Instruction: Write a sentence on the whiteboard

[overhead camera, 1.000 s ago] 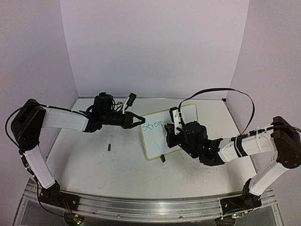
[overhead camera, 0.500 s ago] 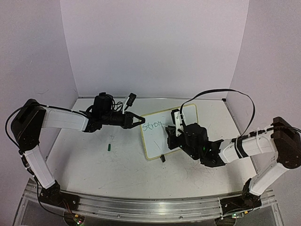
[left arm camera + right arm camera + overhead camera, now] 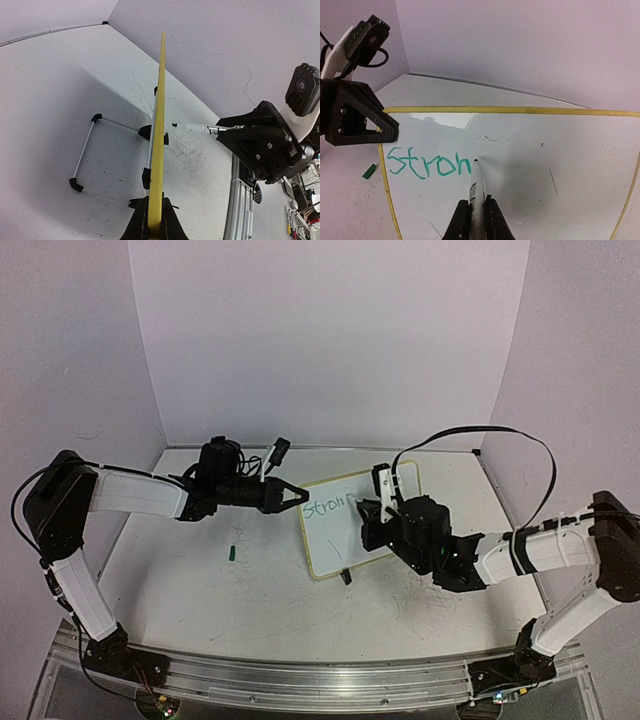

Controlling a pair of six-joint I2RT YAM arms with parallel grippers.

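Observation:
The whiteboard (image 3: 325,545) stands tilted at mid-table, its pale-yellow frame seen edge-on in the left wrist view (image 3: 160,115). My left gripper (image 3: 298,495) is shut on the board's left edge, both fingers pinching the frame (image 3: 154,202). Green letters of the sentence (image 3: 427,165) read "stron" at the board's upper left (image 3: 322,507). My right gripper (image 3: 477,202) is shut on a white marker (image 3: 475,185). Its tip sits just right of the "n", at the surface of the whiteboard (image 3: 555,145); contact cannot be told. From above, the right gripper (image 3: 366,516) covers the board's middle.
A small green cap (image 3: 232,552) lies on the table left of the board, also seen from the right wrist (image 3: 368,171). A wire stand (image 3: 85,155) with black feet props the board from behind. A black clip foot (image 3: 346,577) sits at its lower edge. Walls enclose three sides.
My right gripper has shifted to the right along the board with the marker, and the "n" now shows in full. The left arm and the board have not moved.

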